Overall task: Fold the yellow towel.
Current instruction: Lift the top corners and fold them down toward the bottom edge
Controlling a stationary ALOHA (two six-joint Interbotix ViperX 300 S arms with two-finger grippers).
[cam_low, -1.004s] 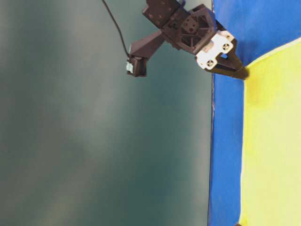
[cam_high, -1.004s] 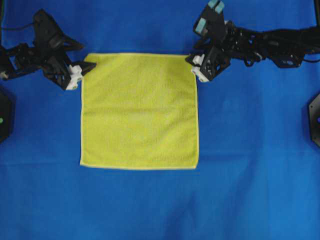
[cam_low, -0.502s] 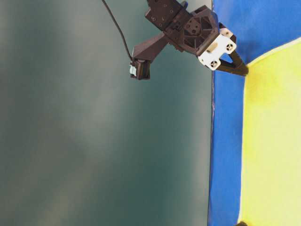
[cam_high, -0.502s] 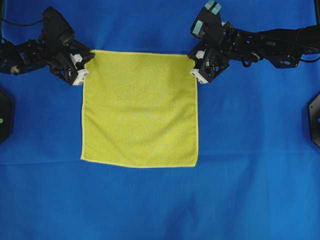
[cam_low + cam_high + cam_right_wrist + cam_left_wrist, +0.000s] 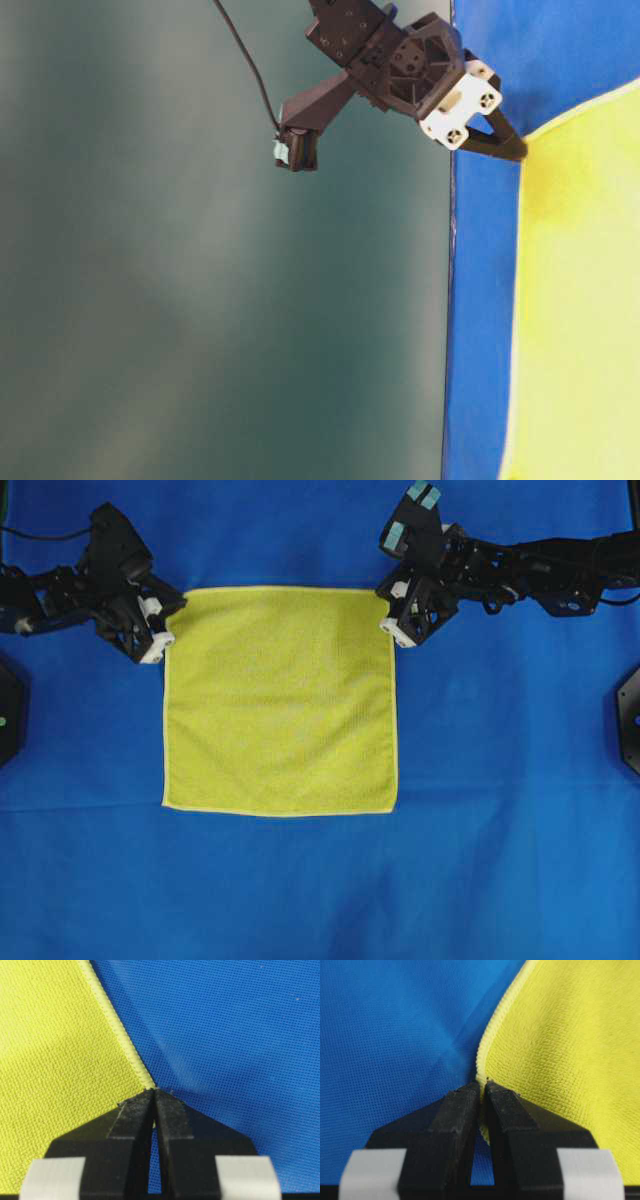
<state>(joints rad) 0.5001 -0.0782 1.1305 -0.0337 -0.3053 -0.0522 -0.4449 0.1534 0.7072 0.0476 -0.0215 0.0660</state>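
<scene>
Up close in the left wrist view, the left gripper (image 5: 481, 1091) has its black fingers pinched together on the hem of the yellow towel (image 5: 560, 1035), right at a corner, with a sliver of yellow edge caught between the tips. Same deal on the other side: the right gripper (image 5: 153, 1097) is clamped down on the towel's (image 5: 55, 1060) stitched hem, jaws pressed tight with the edge running straight into them.

Pulling back to the overhead view, the towel (image 5: 280, 700) lies flat and spread out as a square on the blue table cover (image 5: 500, 860), pretty much in the middle. The left gripper (image 5: 160, 630) sits at the top-left corner and the right gripper (image 5: 395, 620) at the top-right one. The two lower corners lie free on the cover, well away from either arm.
</scene>
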